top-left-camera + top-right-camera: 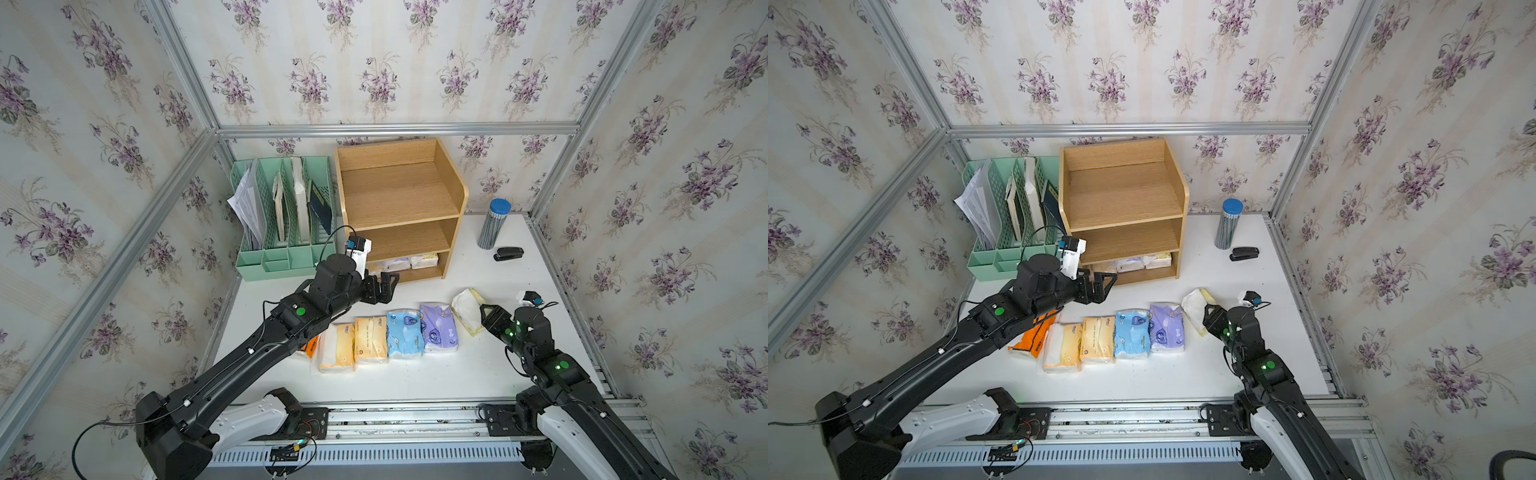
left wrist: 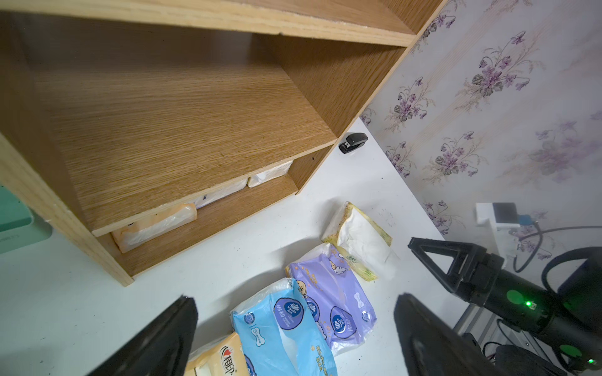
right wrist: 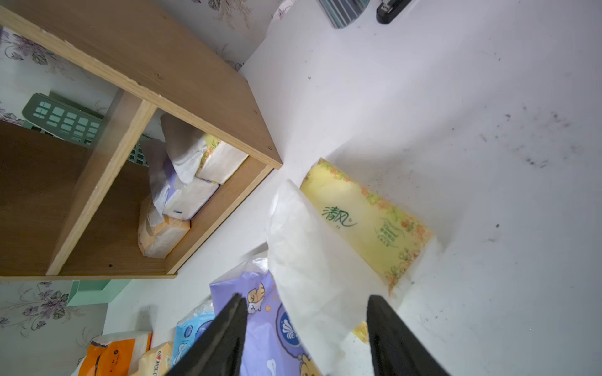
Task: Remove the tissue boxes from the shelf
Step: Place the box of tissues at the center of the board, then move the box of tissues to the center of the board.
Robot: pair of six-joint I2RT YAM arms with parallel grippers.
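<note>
Right wrist view alone shows right pincer (image 3: 305, 295) parted at white-yellow pack (image 3: 358, 221); left pincer (image 2: 294, 298) gapes empty.

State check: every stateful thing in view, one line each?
shelf: upper two tiers bare, bottom tier occupied
shelf packs: three, side by side on bottom tier
table packs: six, lying in a row
left gripper: open, empty, before bottom tier
right gripper: open, at white-yellow pack
stapler: closed, lying flat
cylinder: upright, capped
organizer: holding papers
</note>
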